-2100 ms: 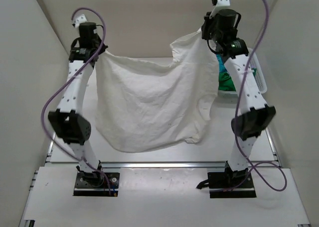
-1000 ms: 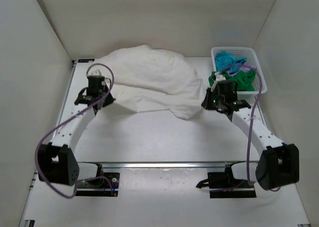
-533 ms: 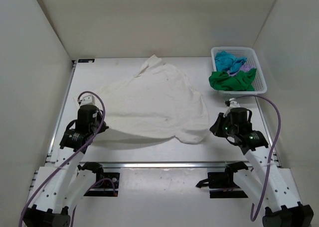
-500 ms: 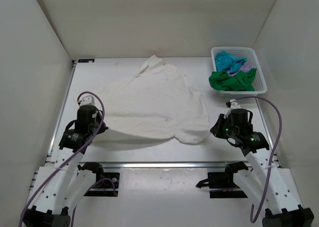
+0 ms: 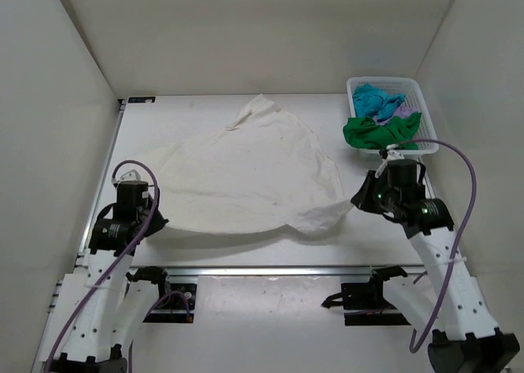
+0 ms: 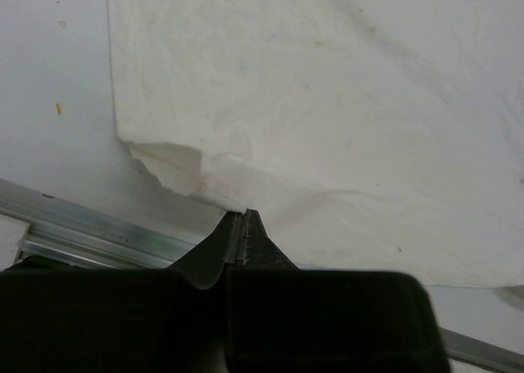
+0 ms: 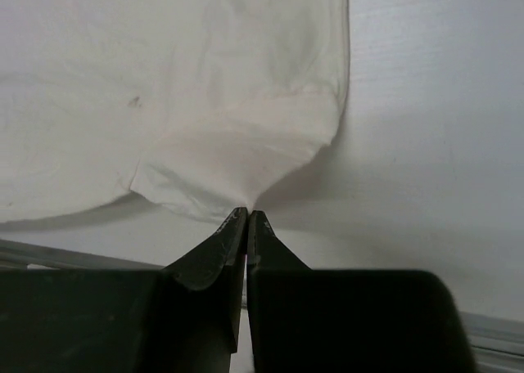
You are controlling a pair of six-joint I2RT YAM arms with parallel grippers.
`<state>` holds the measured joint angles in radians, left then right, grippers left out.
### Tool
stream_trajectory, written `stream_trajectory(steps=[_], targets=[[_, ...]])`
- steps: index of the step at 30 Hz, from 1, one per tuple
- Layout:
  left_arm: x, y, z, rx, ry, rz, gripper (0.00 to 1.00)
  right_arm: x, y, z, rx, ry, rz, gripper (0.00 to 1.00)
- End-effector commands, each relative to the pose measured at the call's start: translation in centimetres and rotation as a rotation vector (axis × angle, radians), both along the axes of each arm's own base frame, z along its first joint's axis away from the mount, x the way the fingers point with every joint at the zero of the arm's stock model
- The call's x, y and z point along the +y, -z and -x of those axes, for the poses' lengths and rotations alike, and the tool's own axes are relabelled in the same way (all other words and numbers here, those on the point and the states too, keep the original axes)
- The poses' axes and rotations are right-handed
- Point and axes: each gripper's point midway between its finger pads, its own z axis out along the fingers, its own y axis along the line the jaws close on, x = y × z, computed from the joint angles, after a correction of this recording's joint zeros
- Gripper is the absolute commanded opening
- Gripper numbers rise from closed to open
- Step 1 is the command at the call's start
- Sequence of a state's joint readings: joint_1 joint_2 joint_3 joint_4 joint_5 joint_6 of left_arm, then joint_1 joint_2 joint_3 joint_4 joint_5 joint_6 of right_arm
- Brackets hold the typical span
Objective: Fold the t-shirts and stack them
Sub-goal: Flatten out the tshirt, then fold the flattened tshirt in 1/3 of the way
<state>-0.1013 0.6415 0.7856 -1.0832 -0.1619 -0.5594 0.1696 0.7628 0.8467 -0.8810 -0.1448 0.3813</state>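
T-shirt (image 5: pixel 246 173): cream, spread left of basket (image 5: pixel 429 128)
Tools: left tool (image 6: pixel 244 219), right tool (image 7: pixel 247 215) each pinching hem
Advice: lower evenly, hem taut

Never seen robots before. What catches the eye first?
A big cream-white t-shirt covers the middle of the table, its near corners pinched by the shut left pincer and right pincer. In the far right corner, a white basket holds a heap of coloured t-shirts.
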Motion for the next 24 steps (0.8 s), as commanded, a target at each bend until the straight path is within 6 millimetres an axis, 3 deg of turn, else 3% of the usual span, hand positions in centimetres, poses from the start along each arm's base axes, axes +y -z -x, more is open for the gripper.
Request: stream_trajectory(steps=[1,8,9,10,17,18,19,20,24], targets=[[0.5,-1.5,-0.6,0.017,-0.029,-0.030,0.00,1.0,-3.7,-5.5,-0.135,-0.041,0.027,0.00],[-0.3,0.9,-0.7,0.109,-0.036,0.008,0.00,2.2,-4.0,-13.5,-0.139,-0.079,0.058,0.00],[-0.3,1.0,-0.6,0.118,-0.033,0.005,0.00,2.3,-3.0,-14.4,-0.109,-0.087,0.064,0.00],[-0.1,0.8,-0.8,0.117,-0.045,-0.001,0.00,2.6,-4.7,-15.6,-0.146,-0.090,0.061,0.00],[0.6,0.9,-1.0,0.151,-0.059,-0.043,0.00,4.4,-6.3,-23.3,-0.166,-0.129,0.070,0.00],[0.7,1.2,-1.0,0.162,-0.067,-0.049,0.00,4.9,-6.0,-24.5,-0.157,-0.148,0.078,0.00],[0.7,1.2,-1.2,0.155,-0.060,-0.054,0.00,5.6,-4.2,-25.4,-0.116,-0.164,0.087,0.00],[0.7,1.4,-1.1,0.163,-0.062,-0.054,0.00,5.6,-5.5,-26.4,-0.139,-0.161,0.085,0.00],[1.8,1.0,-2.0,0.174,-0.102,-0.093,0.00,7.2,-4.8,-31.0,-0.154,-0.186,0.103,0.00]])
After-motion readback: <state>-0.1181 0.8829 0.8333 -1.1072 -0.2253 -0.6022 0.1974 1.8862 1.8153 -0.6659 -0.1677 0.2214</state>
